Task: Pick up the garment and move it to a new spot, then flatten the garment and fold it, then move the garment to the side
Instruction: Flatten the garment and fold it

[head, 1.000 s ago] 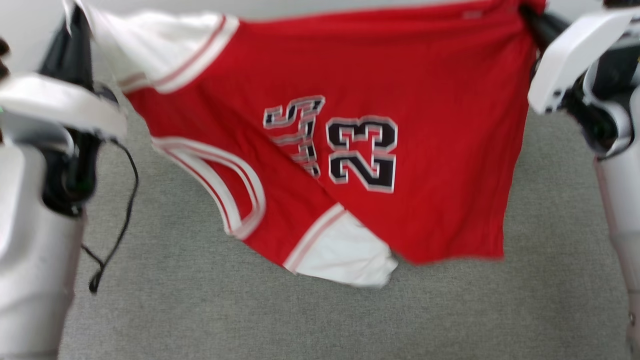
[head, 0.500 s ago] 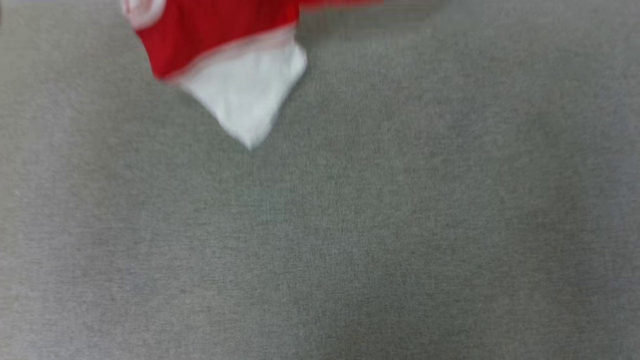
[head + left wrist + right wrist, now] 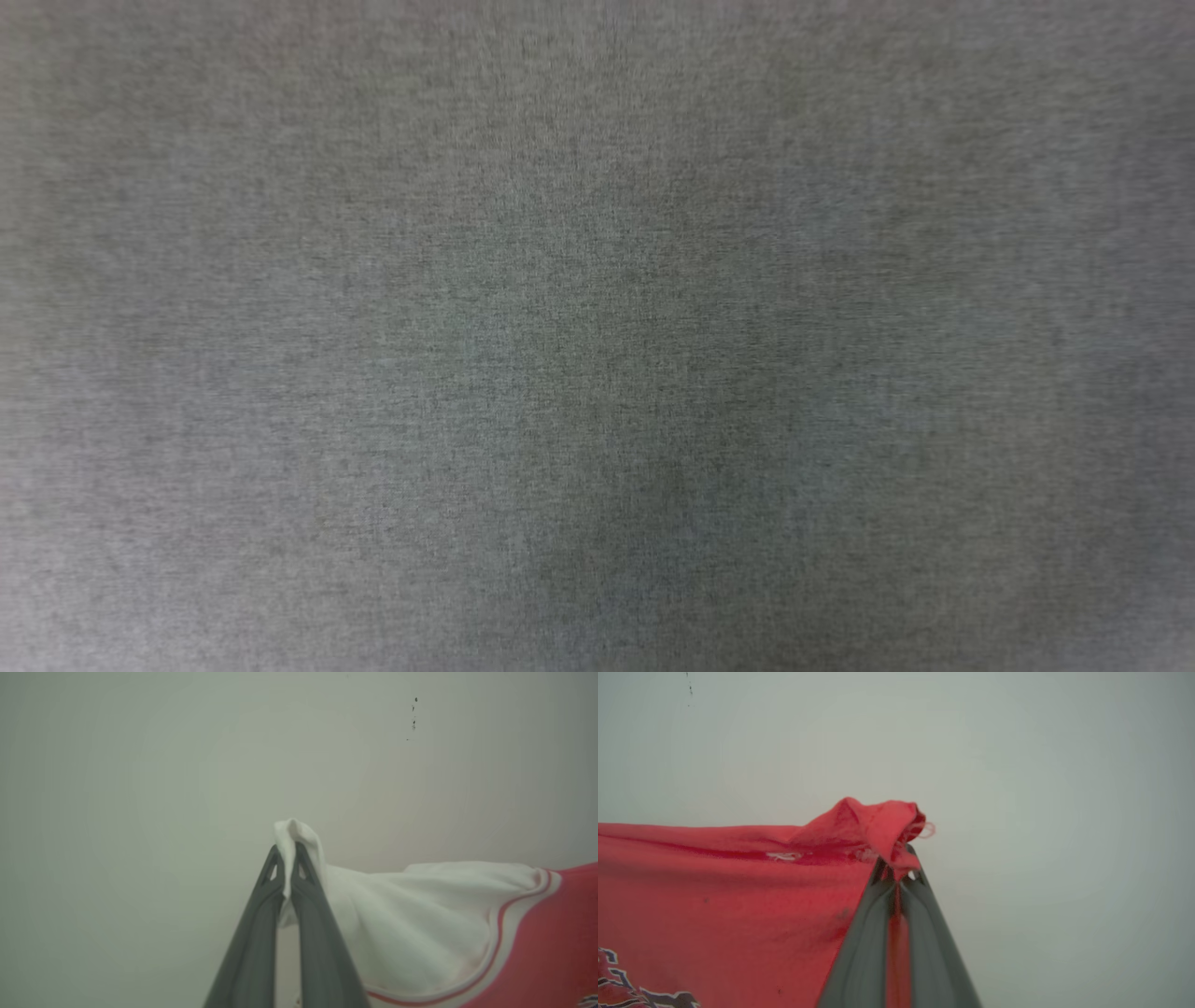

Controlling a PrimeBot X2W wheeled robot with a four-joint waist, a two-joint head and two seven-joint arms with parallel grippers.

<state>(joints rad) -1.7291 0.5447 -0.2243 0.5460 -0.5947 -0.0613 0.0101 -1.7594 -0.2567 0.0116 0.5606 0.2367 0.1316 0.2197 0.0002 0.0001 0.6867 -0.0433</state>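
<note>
Left pincer: closed on the garment at a bunched white sleeve tip, fingers aimed at a pale wall.
Right pincer: clamped on a bunched red edge, fingers facing the same wall.
Garment: hanging stretched between both pincers.

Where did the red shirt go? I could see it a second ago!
The garment slid up out of the head view, which now looks down at the grey surface. The whole picture shifted, so the camera probably moved. Nothing was let go: the left gripper still pinches its white sleeve, the right gripper a red corner.
</note>
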